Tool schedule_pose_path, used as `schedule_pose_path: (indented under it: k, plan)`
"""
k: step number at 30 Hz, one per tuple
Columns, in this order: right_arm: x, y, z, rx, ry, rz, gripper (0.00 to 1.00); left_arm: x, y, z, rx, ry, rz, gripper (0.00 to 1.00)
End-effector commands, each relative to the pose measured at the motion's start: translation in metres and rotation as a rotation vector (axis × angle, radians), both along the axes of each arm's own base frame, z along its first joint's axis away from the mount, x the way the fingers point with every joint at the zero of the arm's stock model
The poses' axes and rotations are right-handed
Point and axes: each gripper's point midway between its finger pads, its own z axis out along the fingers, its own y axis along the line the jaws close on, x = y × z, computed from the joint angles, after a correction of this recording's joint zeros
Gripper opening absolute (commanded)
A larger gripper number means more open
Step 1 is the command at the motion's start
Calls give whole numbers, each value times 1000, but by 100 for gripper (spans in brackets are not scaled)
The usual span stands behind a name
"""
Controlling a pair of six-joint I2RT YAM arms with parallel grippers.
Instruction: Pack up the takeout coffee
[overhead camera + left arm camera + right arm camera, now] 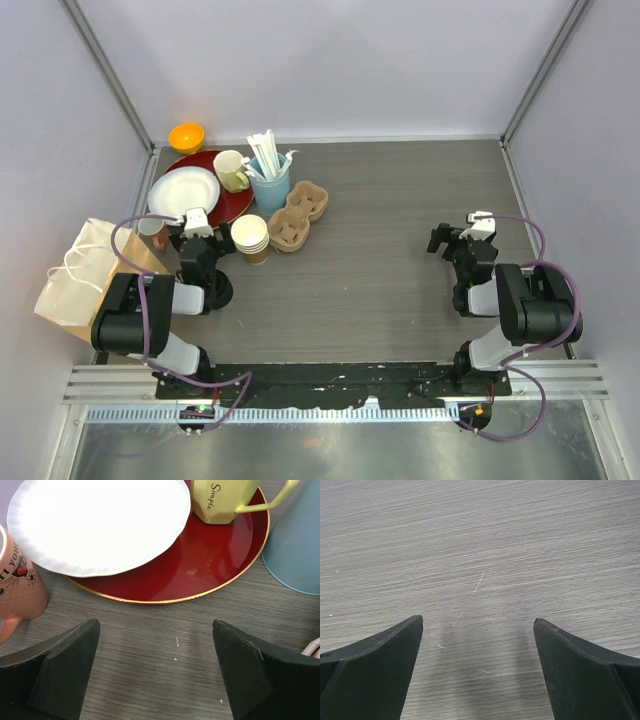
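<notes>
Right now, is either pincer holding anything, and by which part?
Nothing held: left pincer open and empty, just short of the red tray; right pincer open and empty over the tabletop.

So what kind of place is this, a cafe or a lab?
Probably a lab test cell staged as a takeout counter: plain white enclosure walls, stacked brown kraft paper cups and a moulded cardboard cup carrier.

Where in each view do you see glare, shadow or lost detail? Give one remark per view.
Left wrist view: the white plate is blown out, its surface detail lost. Right wrist view: the table grain is sharp, with a soft shadow between the dark fingers. Top external view: even, diffuse light, no hard shadows.
</notes>
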Motion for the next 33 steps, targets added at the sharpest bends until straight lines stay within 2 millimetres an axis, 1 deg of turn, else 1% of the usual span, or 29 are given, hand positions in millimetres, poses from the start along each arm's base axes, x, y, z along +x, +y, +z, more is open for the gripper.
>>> schedule_pose_path:
  k: [1, 2, 3, 6, 7, 9, 10, 11, 12, 13, 14, 15, 16, 17, 18, 19, 21, 22, 23, 24, 25, 26, 27, 28, 29, 30, 31, 32, 33]
  plan:
    - [9, -6, 23, -12, -83, -29, 97, 7, 0, 19, 11, -62, -1, 100]
    - [10, -9, 30, 2, -103, -50, 97, 7, 0, 18, 11, -60, -1, 100]
    - [8, -16, 28, 2, -82, -96, 97, 7, 1, 19, 11, -62, 0, 100]
    - [12, -15, 36, -3, -52, -85, 95, 7, 0, 18, 12, -60, 0, 100]
    - [17, -16, 45, -4, -61, -89, 95, 7, 0, 18, 13, -59, -2, 100]
    - [15, -21, 52, 8, -44, -126, 95, 7, -1, 19, 12, -65, -6, 100]
    - [17, -28, 62, 12, -62, -166, 95, 7, 1, 22, 13, -72, 4, 100]
    - [16, -28, 69, 38, -79, -179, 95, 7, 4, 22, 6, -65, 18, 100]
    - [17, -26, 79, 64, -107, -174, 95, 11, 4, 29, 1, -72, 19, 100]
    - [21, -12, 96, 91, -151, -101, 95, 8, 4, 29, 2, -39, 15, 100]
    - [24, -6, 106, 113, -173, -68, 94, 8, 4, 33, 2, -27, 8, 100]
    - [25, 1, 108, 135, -163, -42, 93, 13, 2, 47, 2, -43, -3, 100]
    - [32, 6, 124, 178, -186, -26, 91, 9, 0, 41, 2, 10, -16, 100]
    - [35, 11, 128, 190, -177, -5, 90, 9, 0, 57, 0, -21, -16, 100]
    - [36, 18, 122, 201, -128, 9, 88, 10, 0, 65, 0, -29, -18, 100]
    - [41, 28, 136, 208, -139, 52, 87, 8, 1, 70, 1, -29, -18, 100]
    - [41, 37, 137, 188, -101, 75, 86, 5, 4, 77, 11, 3, -12, 100]
    - [42, 56, 144, 174, -103, 122, 86, 4, 6, 78, 13, 25, -8, 98]
    - [40, 65, 150, 142, -109, 151, 86, 1, 6, 75, 16, 99, -17, 97]
    - [37, 73, 149, 125, -88, 169, 86, 0, 4, 81, 23, 122, -40, 96]
    - [35, 90, 154, 115, -89, 214, 86, -2, -1, 81, 39, 168, -78, 92]
    - [33, 96, 154, 100, -78, 233, 86, -6, -14, 89, 28, 234, -161, 88]
    - [31, 102, 156, 98, -77, 252, 86, -13, -26, 90, 15, 290, -235, 84]
    - [30, 115, 162, 99, -83, 286, 86, -17, -38, 97, 28, 319, -329, 74]
    - [28, 122, 162, 102, -71, 309, 85, -18, -63, 124, -5, 295, -473, 71]
    - [27, 130, 163, 106, -65, 344, 85, -38, -72, 114, -39, 400, -534, 69]
    - [26, 141, 171, 112, -73, 375, 85, -42, -80, 119, -32, 416, -590, 68]
    - [25, 146, 169, 113, -52, 390, 84, -44, -87, 132, -36, 415, -626, 68]
    - [24, 150, 169, 115, -44, 400, 83, -52, -88, 123, -38, 485, -633, 68]
